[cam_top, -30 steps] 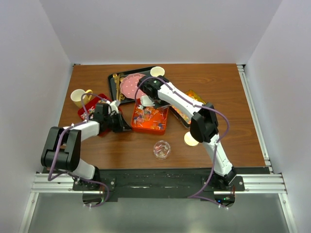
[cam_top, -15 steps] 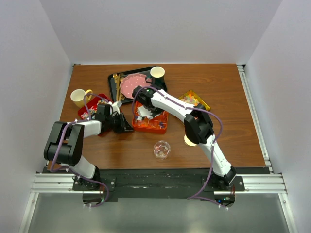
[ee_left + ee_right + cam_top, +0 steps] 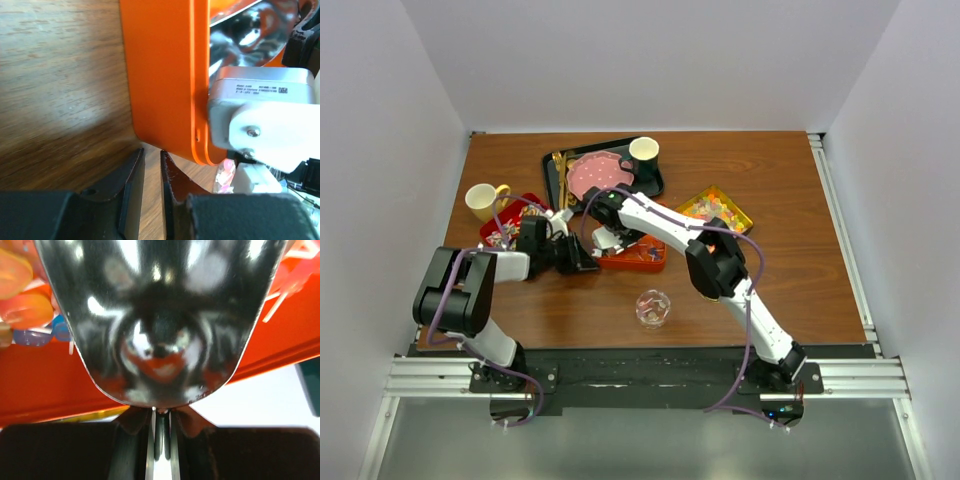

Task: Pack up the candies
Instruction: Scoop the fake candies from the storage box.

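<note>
The orange tray (image 3: 642, 254) holds wrapped candies (image 3: 22, 305) of mixed colours. My right gripper (image 3: 610, 238) reaches into its left end. It is shut on the handle of a shiny metal scoop (image 3: 160, 315), and its jaws (image 3: 161, 412) clamp the thin handle. The scoop's bowl looks empty. My left gripper (image 3: 576, 260) lies low on the table at the tray's left corner. Its fingers (image 3: 152, 151) are almost together and hold nothing, just short of the tray's outer wall (image 3: 165, 75). A pink wrapped candy (image 3: 225, 175) lies in a clear cup. The red tray (image 3: 505, 228) and the yellow tray (image 3: 717, 208) hold more candies.
A clear cup (image 3: 653, 308) with a few candies stands near the front. A black tray (image 3: 560, 175) at the back carries a pink dotted plate (image 3: 597, 175) and a dark green mug. A yellow mug (image 3: 483, 200) stands at far left.
My right arm has swung left and lowered the scoop into the orange tray's left end, uncovering the yellow tray. The orange tray is now more hidden by my right arm. My left gripper stays at its corner.
</note>
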Controlling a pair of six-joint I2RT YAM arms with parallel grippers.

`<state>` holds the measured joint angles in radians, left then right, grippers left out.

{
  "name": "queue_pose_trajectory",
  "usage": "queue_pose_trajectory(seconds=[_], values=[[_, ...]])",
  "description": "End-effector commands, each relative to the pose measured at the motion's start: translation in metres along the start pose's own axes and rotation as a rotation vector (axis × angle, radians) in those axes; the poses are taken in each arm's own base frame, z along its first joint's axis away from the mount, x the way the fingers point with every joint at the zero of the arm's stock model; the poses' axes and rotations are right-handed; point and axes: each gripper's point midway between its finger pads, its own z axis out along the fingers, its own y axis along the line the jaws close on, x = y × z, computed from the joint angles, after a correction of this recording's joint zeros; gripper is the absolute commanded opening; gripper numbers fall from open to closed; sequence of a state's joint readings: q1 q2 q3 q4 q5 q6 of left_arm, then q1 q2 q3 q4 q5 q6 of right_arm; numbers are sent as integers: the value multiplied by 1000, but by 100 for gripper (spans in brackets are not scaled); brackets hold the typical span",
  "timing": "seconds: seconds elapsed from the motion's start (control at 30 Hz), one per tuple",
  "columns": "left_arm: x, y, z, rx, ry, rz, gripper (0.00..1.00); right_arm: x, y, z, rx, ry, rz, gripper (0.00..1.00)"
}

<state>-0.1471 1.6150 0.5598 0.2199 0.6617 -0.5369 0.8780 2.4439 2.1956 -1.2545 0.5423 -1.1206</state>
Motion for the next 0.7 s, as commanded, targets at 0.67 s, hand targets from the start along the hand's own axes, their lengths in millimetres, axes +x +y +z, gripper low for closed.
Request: queue_pose_trajectory(seconds=[0.67], values=[[-12,-17,-2,85,-44,68,27,-69,60,-19,-404,-674,215,0]])
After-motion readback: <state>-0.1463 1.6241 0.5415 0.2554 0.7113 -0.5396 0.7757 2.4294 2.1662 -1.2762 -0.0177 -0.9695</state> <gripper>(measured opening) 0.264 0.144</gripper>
